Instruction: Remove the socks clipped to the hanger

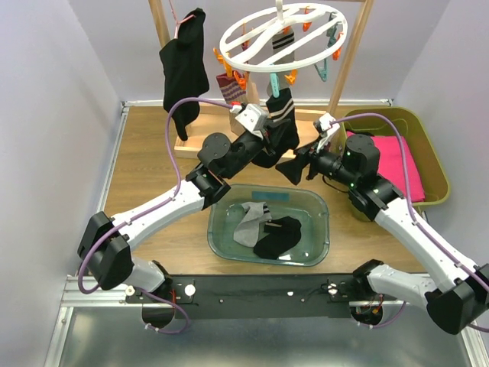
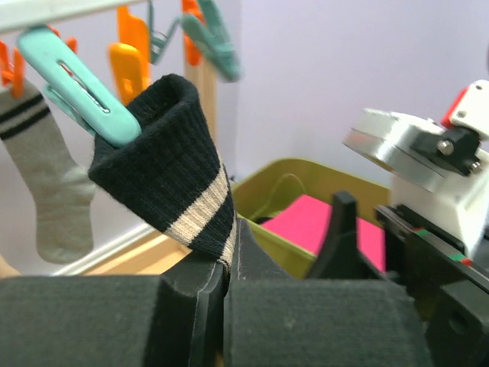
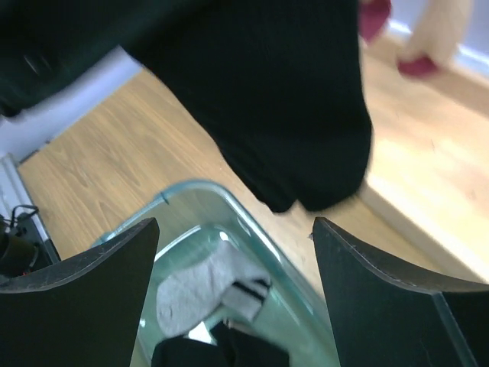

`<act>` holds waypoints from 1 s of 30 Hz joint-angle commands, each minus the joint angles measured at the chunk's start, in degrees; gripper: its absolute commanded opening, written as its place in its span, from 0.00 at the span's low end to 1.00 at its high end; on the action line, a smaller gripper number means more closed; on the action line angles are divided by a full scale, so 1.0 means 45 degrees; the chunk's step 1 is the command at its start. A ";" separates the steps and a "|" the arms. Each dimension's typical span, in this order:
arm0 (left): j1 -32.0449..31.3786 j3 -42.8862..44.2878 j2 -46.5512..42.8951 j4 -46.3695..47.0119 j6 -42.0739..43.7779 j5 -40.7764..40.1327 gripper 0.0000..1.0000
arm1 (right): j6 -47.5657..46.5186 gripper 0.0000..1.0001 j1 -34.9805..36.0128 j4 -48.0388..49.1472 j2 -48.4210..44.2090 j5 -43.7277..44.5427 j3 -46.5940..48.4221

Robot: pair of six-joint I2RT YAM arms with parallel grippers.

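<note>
White round hanger (image 1: 228, 37) up at the back of the table, wavy bars inside the ring, orange and teal pegs (image 1: 291, 76) dangling beneath, too crowded to count. Three socks clipped there in the top view: a banded sock (image 1: 281, 115), black with two tan bands, nipped at the cuff by a teal peg (image 2: 76, 84); a hanging grey sock (image 1: 284, 44) with two black stripes at its cuff, seen through the ring; a maroon striped sock (image 1: 229, 88) on the left side, beside orange pegs. Left tool (image 2: 228, 271) clamped on the upper part of the banded sock, pads pressed together with the knit pinched between. Right tool (image 3: 235, 223) spread wide, gripping nothing, just below the foot of the banded sock, which hangs dark and blurred above it in the right wrist view. Two containers on the table. In front, between the arms, a clear green tub (image 1: 325, 218) holding two socks: one loose grey sock (image 1: 248, 223) with a black stripe and one plain loose black sock (image 1: 279, 237), touching each other. At the right, an olive bin (image 1: 430, 153) holding one folded pink cloth (image 1: 397, 160). Apart from the socks, one larger black garment (image 1: 186, 65) hung from a pink hook by the left wooden post (image 1: 159, 19). At the top edge of the right wrist view, something pale with a maroon end, too blurred to name.
</note>
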 commanded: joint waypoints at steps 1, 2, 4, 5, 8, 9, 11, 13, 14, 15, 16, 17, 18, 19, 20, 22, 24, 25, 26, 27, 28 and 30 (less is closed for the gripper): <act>0.0044 0.0249 -0.0249 -0.0483 -0.0865 0.1654 0.00 | -0.0427 0.88 -0.0017 0.3483 0.0773 -0.2016 -0.0129; 0.0083 0.0269 -0.0229 -0.0502 -0.0981 0.1771 0.00 | -0.0311 0.88 -0.0036 0.3678 0.0912 -0.2193 -0.0050; 0.0103 0.0308 -0.0268 -0.0522 -0.1080 0.2103 0.00 | -0.0116 0.82 -0.0017 0.4205 0.1049 -0.1981 -0.0049; 0.0123 0.0328 -0.0268 -0.0541 -0.1099 0.2200 0.00 | -0.0038 0.79 -0.0017 0.4343 0.1050 -0.1844 -0.0088; 0.0181 0.0386 -0.0307 -0.0658 -0.1139 0.2299 0.01 | 0.0138 0.38 -0.0017 0.4560 0.0991 -0.1648 -0.0264; 0.0259 0.0445 -0.0307 -0.0852 -0.1255 0.2338 0.04 | 0.0158 0.28 -0.0017 0.4501 0.0991 -0.1667 -0.0284; 0.0396 0.0640 -0.0288 -0.1068 -0.1372 0.2493 0.29 | 0.0178 0.01 -0.0017 0.4228 0.0972 -0.1474 -0.0342; 0.0648 0.0893 -0.0365 -0.1400 -0.1528 0.2689 0.64 | 0.0198 0.01 -0.0017 0.4053 0.0894 -0.1317 -0.0517; 0.0766 0.0952 -0.0405 -0.1536 -0.1645 0.2690 0.78 | 0.0217 0.01 -0.0017 0.3974 0.0874 -0.1142 -0.0557; 0.0922 0.1030 -0.0463 -0.1770 -0.1782 0.2670 0.87 | 0.0217 0.01 -0.0017 0.3877 0.0777 -0.1082 -0.0577; 0.1214 0.1128 -0.0618 -0.1811 -0.2035 0.2689 0.88 | 0.0217 0.01 -0.0017 0.3702 0.0718 -0.1043 -0.0615; 0.1410 0.1187 -0.0678 -0.1869 -0.2192 0.2670 0.88 | 0.0198 0.01 -0.0017 0.3623 0.0660 -0.1042 -0.0635; 0.1547 0.1265 -0.0737 -0.1908 -0.2271 0.2825 0.88 | 0.0159 0.01 -0.0036 0.3564 0.0601 -0.1023 -0.0693; 0.1723 0.1420 -0.0795 -0.1948 -0.2349 0.2923 0.88 | 0.0139 0.01 -0.0017 0.3486 0.0484 -0.1042 -0.0733; 0.1995 0.1538 -0.0815 -0.1948 -0.2620 0.2885 0.88 | 0.0120 0.01 -0.0017 0.3408 0.0445 -0.1062 -0.0733; 0.2328 0.1927 -0.0699 -0.1967 -0.3031 0.2943 0.88 | 0.0061 0.01 -0.0017 0.3174 0.0366 -0.1120 -0.0733; 0.2797 0.2260 -0.0504 -0.2045 -0.3790 0.3196 0.88 | 0.0060 0.01 -0.0017 0.3095 0.0347 -0.1140 -0.0714; 0.2895 0.2571 -0.0290 -0.2046 -0.3930 0.3159 0.88 | 0.0022 0.01 -0.0017 0.2978 0.0347 -0.1159 -0.0694; 0.2916 0.2729 -0.0172 -0.2046 -0.3970 0.3100 0.88 | 0.0041 0.01 -0.0017 0.2939 0.0289 -0.1198 -0.0655; 0.2974 0.2904 -0.0035 -0.2046 -0.3855 0.2945 0.88 | 0.0022 0.01 -0.0017 0.2900 0.0288 -0.1257 -0.0616; 0.2974 0.3273 0.0275 -0.2026 -0.3796 0.2905 0.88 | 0.0041 0.01 -0.0017 0.2861 0.0269 -0.1315 -0.0616; 0.3033 0.3627 0.0628 -0.2123 -0.3775 0.2769 0.88 | 0.0022 0.01 -0.0017 0.2841 0.0229 -0.1393 -0.0558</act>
